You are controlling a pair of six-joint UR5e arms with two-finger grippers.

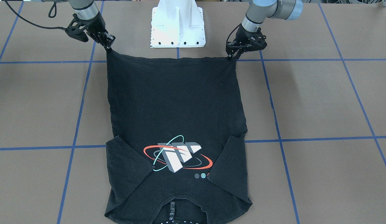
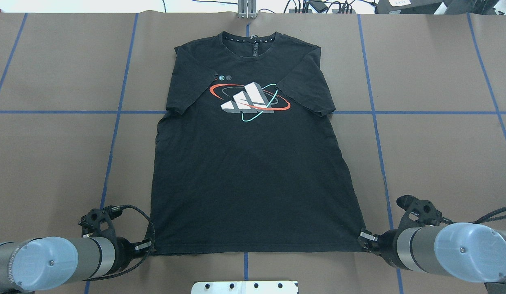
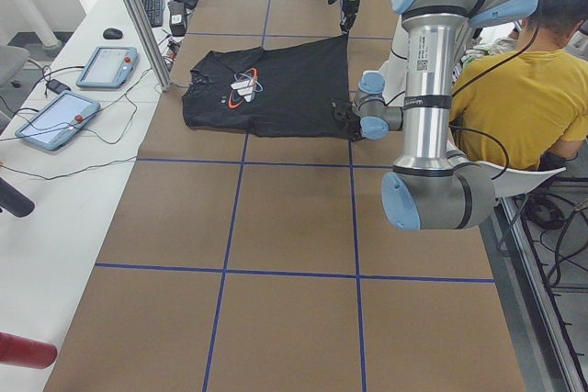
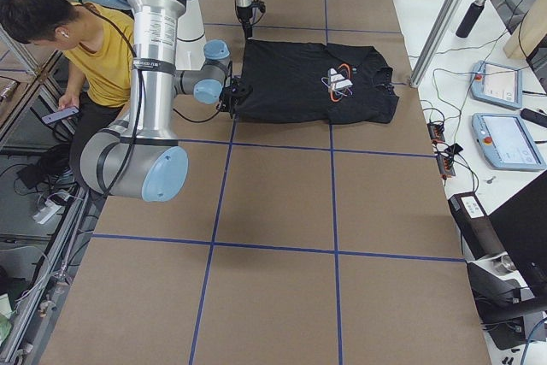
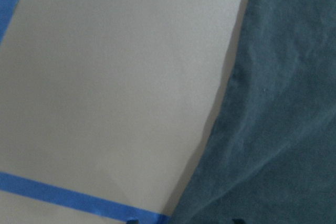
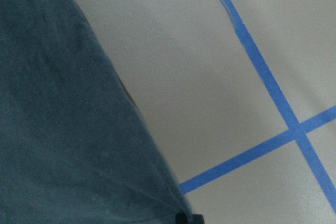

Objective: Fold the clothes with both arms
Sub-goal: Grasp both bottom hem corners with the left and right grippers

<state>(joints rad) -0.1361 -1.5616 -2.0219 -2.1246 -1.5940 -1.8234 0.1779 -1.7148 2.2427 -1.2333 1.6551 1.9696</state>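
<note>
The black T-shirt (image 1: 174, 102) lies flat and face up on the brown table, collar away from the robot, hem toward the base. Its chest graphic (image 2: 253, 102) shows white blocks with red and teal rings. My left gripper (image 2: 149, 247) is closing on the hem's left corner; in the front-facing view it (image 1: 232, 57) is at the right. My right gripper (image 2: 363, 239) is shut on the hem's other corner, which it (image 1: 109, 47) holds slightly raised. The hem runs taut between them. Both wrist views show only shirt cloth (image 5: 278, 129) (image 6: 58, 129) beside bare table.
The white pedestal base (image 1: 178, 28) stands just behind the hem. Blue tape lines (image 2: 114, 134) grid the table. A seated person in yellow (image 3: 524, 89) is behind the robot. Control tablets (image 4: 500, 83) and cables lie on the white bench beyond the collar.
</note>
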